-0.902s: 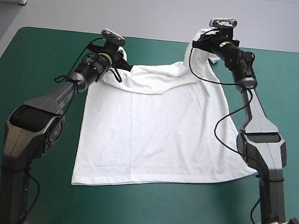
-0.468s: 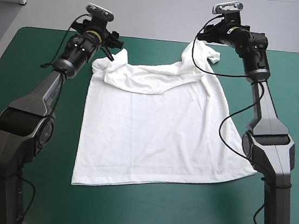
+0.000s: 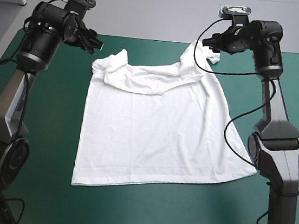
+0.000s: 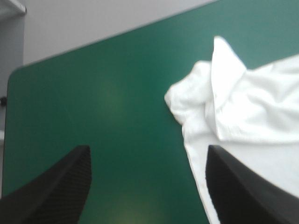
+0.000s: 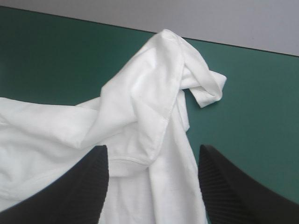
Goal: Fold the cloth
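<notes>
Teal-green table [image 3: 153, 211], rumpled white T-shirt [image 3: 147, 128]

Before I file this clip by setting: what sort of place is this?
Probably a robotics lab workbench for cloth handling, not a home. A lone white T-shirt lies spread on a table with a teal-green cover. Two robot arms reach in near its far end, the left end effector and right end effector both open.

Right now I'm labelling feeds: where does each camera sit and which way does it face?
High view: above and behind the robot, looking forward and down at the table and spread T-shirt; both arms show.
Left wrist view: above the left wrist, looking along its open fingers at the T-shirt's bunched corner.
Right wrist view: above the right wrist, open fingers framing the other corner.
Shared: all three show the T-shirt.
</notes>
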Tool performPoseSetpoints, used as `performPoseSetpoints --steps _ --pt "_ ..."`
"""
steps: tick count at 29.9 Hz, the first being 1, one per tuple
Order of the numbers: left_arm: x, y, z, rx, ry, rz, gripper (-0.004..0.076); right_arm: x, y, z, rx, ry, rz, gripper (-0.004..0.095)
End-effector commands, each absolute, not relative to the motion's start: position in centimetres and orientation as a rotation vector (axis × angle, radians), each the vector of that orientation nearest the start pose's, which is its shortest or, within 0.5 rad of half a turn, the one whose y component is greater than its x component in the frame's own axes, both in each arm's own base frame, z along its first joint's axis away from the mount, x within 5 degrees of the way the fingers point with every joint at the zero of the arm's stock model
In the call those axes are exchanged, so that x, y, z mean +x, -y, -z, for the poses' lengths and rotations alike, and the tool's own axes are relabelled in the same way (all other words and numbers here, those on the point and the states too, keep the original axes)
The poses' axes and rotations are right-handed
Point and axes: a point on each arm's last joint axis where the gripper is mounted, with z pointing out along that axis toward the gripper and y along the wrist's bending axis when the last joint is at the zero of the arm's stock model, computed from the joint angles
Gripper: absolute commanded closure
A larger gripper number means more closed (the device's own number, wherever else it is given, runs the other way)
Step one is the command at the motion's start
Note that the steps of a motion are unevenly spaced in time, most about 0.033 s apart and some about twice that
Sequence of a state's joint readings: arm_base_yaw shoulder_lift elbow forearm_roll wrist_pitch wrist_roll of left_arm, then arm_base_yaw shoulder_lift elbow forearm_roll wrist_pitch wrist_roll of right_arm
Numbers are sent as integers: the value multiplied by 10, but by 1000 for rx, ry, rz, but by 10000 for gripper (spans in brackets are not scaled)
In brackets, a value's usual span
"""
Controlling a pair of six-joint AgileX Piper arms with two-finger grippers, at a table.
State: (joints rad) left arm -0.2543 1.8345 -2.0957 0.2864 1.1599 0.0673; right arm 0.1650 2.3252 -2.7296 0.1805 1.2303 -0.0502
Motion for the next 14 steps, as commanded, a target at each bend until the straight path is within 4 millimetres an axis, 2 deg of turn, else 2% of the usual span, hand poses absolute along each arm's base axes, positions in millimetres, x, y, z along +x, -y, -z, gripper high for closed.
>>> performPoseSetpoints --steps 1,6,9,14 --pt "355 70 -463 365 -2335 -242 223 452 -93 -447 -245 -2126 -345 358" --pt "330 80 -456 443 -2388 -34 223 423 -88 -446 -289 -2236 -317 358" --pt "315 81 -441 461 -2453 36 223 399 -81 -436 -290 -2330 -275 358" --pt "286 77 -405 487 -2588 69 223 352 -70 -417 -328 -2458 -219 358"
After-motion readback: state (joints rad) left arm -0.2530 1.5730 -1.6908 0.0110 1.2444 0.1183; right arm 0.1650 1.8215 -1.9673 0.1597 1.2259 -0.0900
